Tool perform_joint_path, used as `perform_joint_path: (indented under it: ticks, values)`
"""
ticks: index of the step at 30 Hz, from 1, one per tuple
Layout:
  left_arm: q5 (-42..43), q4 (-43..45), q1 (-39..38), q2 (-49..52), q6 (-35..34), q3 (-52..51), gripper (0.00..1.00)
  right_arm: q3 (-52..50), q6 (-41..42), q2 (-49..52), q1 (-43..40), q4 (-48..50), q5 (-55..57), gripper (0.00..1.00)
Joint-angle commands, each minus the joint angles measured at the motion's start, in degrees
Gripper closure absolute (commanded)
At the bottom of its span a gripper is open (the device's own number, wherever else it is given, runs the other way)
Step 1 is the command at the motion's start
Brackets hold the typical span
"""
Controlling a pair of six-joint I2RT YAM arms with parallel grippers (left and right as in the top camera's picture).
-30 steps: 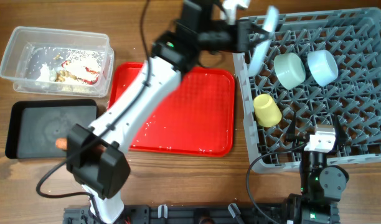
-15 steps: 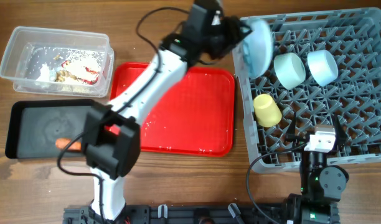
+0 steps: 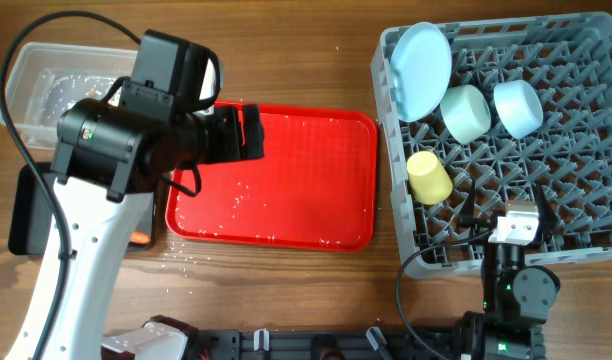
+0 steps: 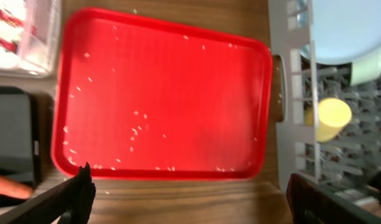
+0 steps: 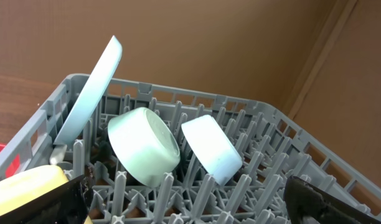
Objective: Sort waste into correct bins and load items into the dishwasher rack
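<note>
The pale plate (image 3: 420, 70) leans on edge in the back-left corner of the grey dishwasher rack (image 3: 576, 150). Beside it lie the green bowl (image 3: 465, 112), the blue bowl (image 3: 517, 107) and the yellow cup (image 3: 429, 176). My left gripper (image 3: 248, 133) hangs open and empty over the left end of the red tray (image 4: 159, 74), which carries scattered crumbs (image 4: 136, 130). The clear tub (image 4: 35, 37) holds a red-and-white wrapper (image 4: 7, 31). A carrot piece (image 4: 7, 185) lies on the black tray (image 4: 13, 130). My right gripper (image 3: 513, 225) is open over the rack's front edge, with nothing between its fingers.
My left arm (image 3: 86, 250) covers much of the clear tub and the black tray in the overhead view. Bare wood runs between the red tray and the rack (image 4: 290, 93) (image 3: 426, 260). Cables trail near the right arm's base.
My left gripper opened and let go of the plate, which now leans in the rack. The left arm swung back left over the red tray. The right arm stayed still.
</note>
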Motion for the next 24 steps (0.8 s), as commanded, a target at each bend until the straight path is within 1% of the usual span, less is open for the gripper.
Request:
perform_joint_path:
  ticks: [1,2,3,4,5,6,7,8,9,11,12,13,16,20,22,23,24]
  values:
    - [-4.61,10.80,-0.20,-5.16,6.71,-4.35,0.00,-0.07,-0.50,-0.46,-0.13,0.13,-0.96,0.00]
    - [-2.67,18.05,-0.20,-8.50,12.00,-8.39,0.00,-0.07,-0.48,-0.46,-0.13,0.13,-0.96,0.00]
    - [-1.09,23.65,-0.17,-11.74,15.85,-12.79,0.00,-0.07,-0.48,-0.46,-0.13,0.13,-0.96,0.00]
    - [-0.81,27.71,0.02,-14.36,17.44,-16.72,0.00,-0.07,-0.50,-0.46,-0.13,0.13,-0.96,0.00]
    - [-0.85,34.95,1.62,-21.22,18.67,-25.94,0.00,-0.07,-0.50,-0.46,-0.13,0.13,-0.96,0.00]
    - [-0.81,38.23,2.84,-25.09,18.62,-31.34,0.00,-0.07,-0.50,-0.46,-0.13,0.13,-0.96,0.00]
    - [-0.70,42.91,4.92,-31.47,18.60,-39.89,0.00,-0.07,-0.48,-0.46,-0.13,0.13,-0.96,0.00]
    - [-0.11,45.38,6.19,-35.41,18.60,-44.81,0.00,-0.07,-0.50,-0.46,-0.13,0.15,-0.96,0.00]
    - [0.48,48.87,8.20,-42.10,18.60,-52.94,0.00,-0.07,-0.50,-0.46,-0.13,0.13,-0.96,0.00]
    - [0.98,52.46,10.60,-51.76,18.56,-62.99,0.00,-0.07,-0.46,-0.46,-0.13,0.13,-0.96,0.00]
    - [1.46,54.97,12.57,-58.51,18.51,-69.77,0.00,-0.07,-0.50,-0.46,-0.13,0.13,-0.96,0.00]
    - [1.70,57.31,13.92,-62.47,17.64,-74.10,0.00,-0.07,-0.50,-0.46,-0.13,0.13,-0.96,0.00]
    - [3.02,65.77,18.14,-72.72,15.98,-86.25,0.00,-0.07,-0.50,-0.46,-0.13,0.13,-0.96,0.00]
    - [3.04,69.70,19.15,-81.99,16.02,-96.06,0.00,-0.07,-0.50,-0.46,-0.13,0.13,-0.96,0.00]
    - [3.30,74.18,19.04,-81.77,15.98,-100.41,0.00,-0.07,-0.50,-0.46,-0.13,0.13,-0.96,0.00]
    - [3.54,78.34,18.64,-81.77,16.00,-102.20,0.00,-0.07,-0.50,-0.46,-0.13,0.13,-0.96,0.00]
    - [3.45,78.18,18.23,-81.77,16.02,-102.16,0.00,-0.07,-0.48,-0.46,-0.13,0.13,-0.96,0.00]
